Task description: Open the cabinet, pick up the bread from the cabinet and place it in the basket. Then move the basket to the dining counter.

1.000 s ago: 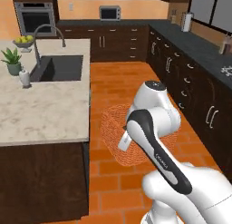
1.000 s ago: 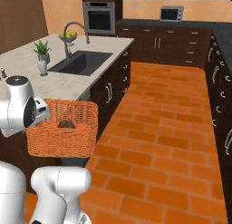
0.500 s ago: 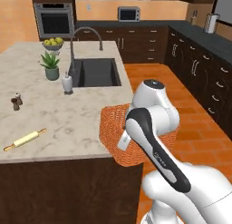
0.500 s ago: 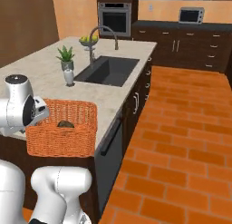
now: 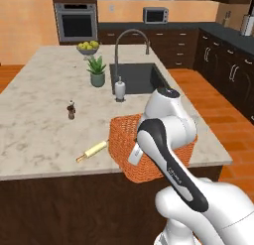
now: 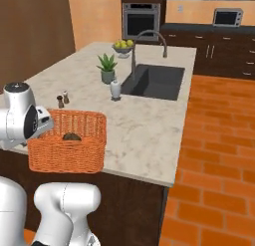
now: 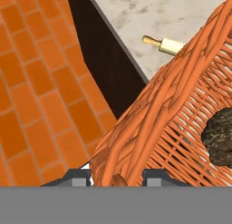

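Note:
My gripper is shut on the rim of the orange wicker basket, one finger on each side of the wall. The basket hangs at the near edge of the dining counter, partly over the beige stone and partly past its front edge. Whether it touches the top I cannot tell. The dark lumpy bread lies inside the basket, and through the weave the bread shows at the right. The cabinet is out of view.
On the counter lie a rolling pin just left of the basket, a pepper shaker, a potted plant, a soap dispenser and a bowl of lemons. The sink is behind the basket. Brick floor runs to the right.
The base has driven up to the island, so the whole scene has shifted and the counter now lies under the basket. My grip on the basket is unchanged and the bread has stayed inside.

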Motion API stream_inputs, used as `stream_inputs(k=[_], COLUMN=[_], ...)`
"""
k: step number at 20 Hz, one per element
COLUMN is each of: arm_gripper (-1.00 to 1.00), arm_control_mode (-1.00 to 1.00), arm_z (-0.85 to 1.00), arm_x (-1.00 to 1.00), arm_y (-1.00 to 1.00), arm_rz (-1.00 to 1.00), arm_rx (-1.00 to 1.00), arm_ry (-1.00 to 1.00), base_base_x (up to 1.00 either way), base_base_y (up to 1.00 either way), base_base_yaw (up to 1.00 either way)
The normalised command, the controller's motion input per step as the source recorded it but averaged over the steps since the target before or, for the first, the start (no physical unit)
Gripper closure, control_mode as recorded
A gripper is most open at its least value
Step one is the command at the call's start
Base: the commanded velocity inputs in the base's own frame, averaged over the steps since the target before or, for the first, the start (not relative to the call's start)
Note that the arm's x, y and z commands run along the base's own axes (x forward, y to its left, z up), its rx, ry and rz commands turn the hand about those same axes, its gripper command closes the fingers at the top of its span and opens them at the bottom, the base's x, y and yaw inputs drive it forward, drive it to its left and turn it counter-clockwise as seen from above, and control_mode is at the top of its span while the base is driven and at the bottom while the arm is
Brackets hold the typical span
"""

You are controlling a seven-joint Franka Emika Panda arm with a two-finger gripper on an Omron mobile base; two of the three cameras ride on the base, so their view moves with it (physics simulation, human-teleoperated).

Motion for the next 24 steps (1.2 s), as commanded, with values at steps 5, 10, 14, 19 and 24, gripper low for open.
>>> stream_inputs(k=[5, 10, 14, 19, 24], arm_gripper=[1.00, 1.00, 1.00, 1.00, 1.00], arm_control_mode=[1.00, 1.00, 1.00, 1.00, 1.00], arm_z=[0.00, 0.00, 0.00, 0.00, 0.00], arm_x=[0.00, 0.00, 0.00, 0.00, 0.00], arm_y=[0.00, 0.00, 0.00, 0.00, 0.00], arm_rz=[0.00, 0.00, 0.00, 0.00, 0.00], arm_rx=[0.00, 0.00, 0.00, 0.00, 0.00], arm_ry=[0.00, 0.00, 0.00, 0.00, 0.00], base_base_x=[0.01, 0.00, 0.08, 0.23, 0.46], base_base_y=[1.00, 1.00, 1.00, 1.00, 0.87], base_base_yaw=[-0.16, -0.20, -0.28, -0.29, -0.04])
